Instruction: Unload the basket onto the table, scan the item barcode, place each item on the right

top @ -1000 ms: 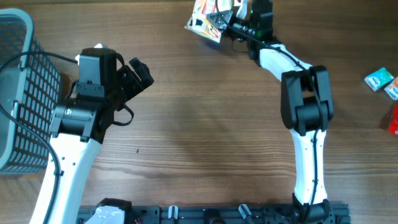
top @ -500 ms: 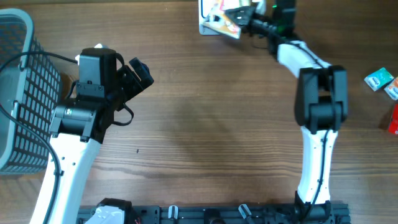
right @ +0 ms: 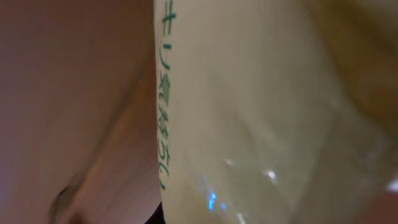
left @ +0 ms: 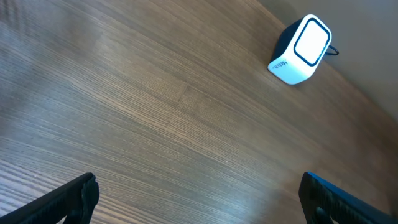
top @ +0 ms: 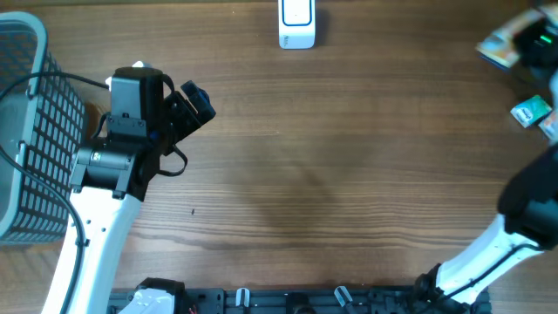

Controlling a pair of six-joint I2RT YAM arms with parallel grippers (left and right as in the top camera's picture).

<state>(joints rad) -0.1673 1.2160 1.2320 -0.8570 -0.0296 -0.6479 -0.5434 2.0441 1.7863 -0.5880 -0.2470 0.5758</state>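
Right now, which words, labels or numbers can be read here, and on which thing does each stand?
"キリ": green print on the pale packet, the following characters blurred.
Barcode scanner: a small grey mark low on its side, too small to read.
Teal packet: print too small to read.

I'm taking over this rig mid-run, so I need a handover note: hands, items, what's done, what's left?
Left hand: open, empty, beside the basket.
Right hand: shut on the packet, at the far right, near the small packs.
Scanner: top centre, nothing in front of it.
Done: packet was at the scanner a second ago, then swung away.
Left: scan result not visible; probably set the packet down.
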